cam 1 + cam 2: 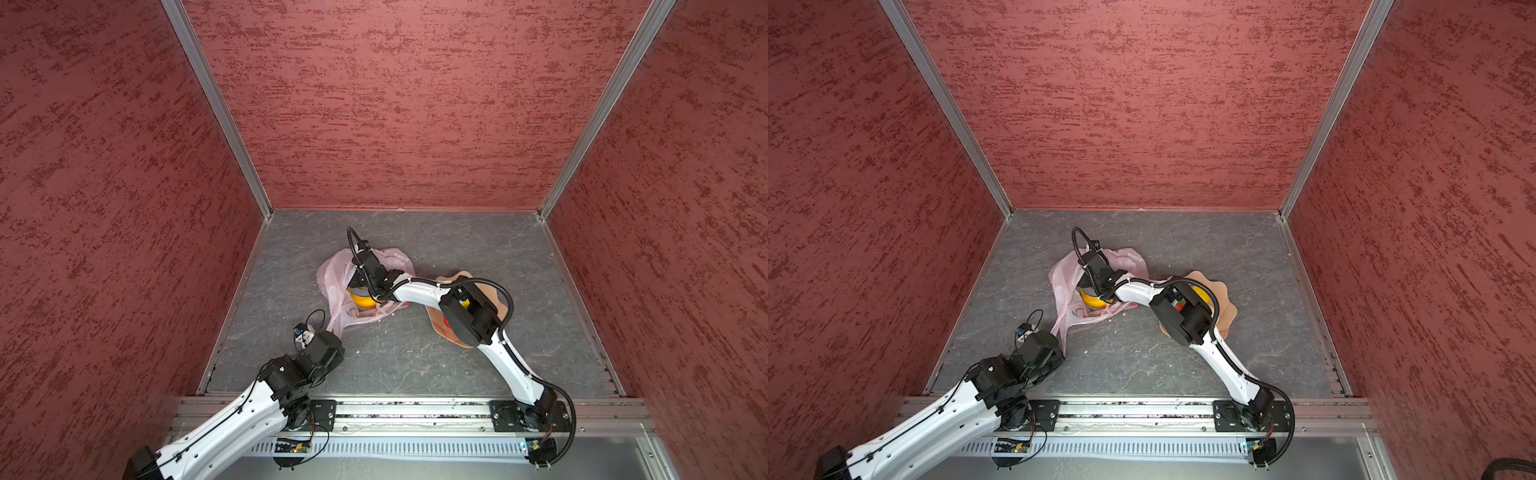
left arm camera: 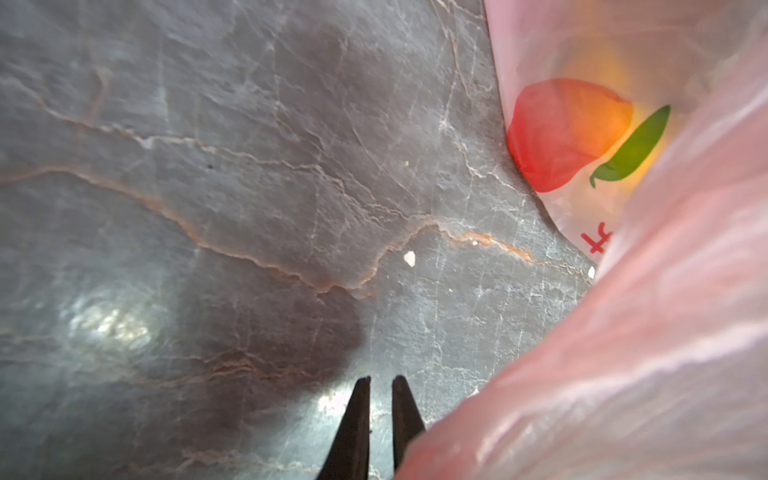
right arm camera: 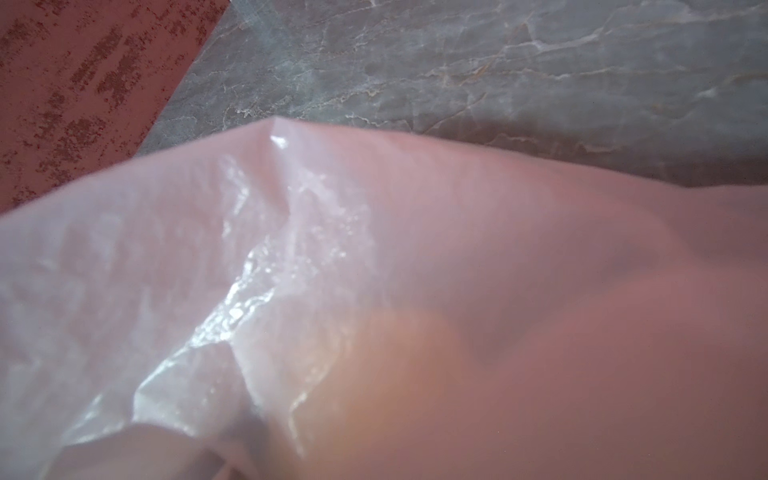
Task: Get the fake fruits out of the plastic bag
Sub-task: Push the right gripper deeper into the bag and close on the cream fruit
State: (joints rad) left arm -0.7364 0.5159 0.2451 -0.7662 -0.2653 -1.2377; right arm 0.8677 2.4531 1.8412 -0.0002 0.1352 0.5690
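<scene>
Right gripper [image 1: 358, 286] is down in the plastic bag [image 1: 336, 274] mouth, over the banana [image 1: 359, 298]; film hides the jaws, so can't tell if it grips. Left gripper [image 2: 380, 388] is nearly closed at a bag corner, pinch unconfirmed. Yellow fruit [image 1: 1202, 293] and red fruit [image 1: 446, 322] sit in the bowl [image 1: 1225, 301]. Banana at least left to pull.

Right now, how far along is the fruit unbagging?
Done: a yellow fruit and something red sit in the bowl, half hidden by the arm. In hand: the right arm reaches into the plastic bag; the right gripper is hidden in it. The left gripper, nearly shut, sits at the bag's stretched corner. Left: the banana is inside, maybe more.
</scene>
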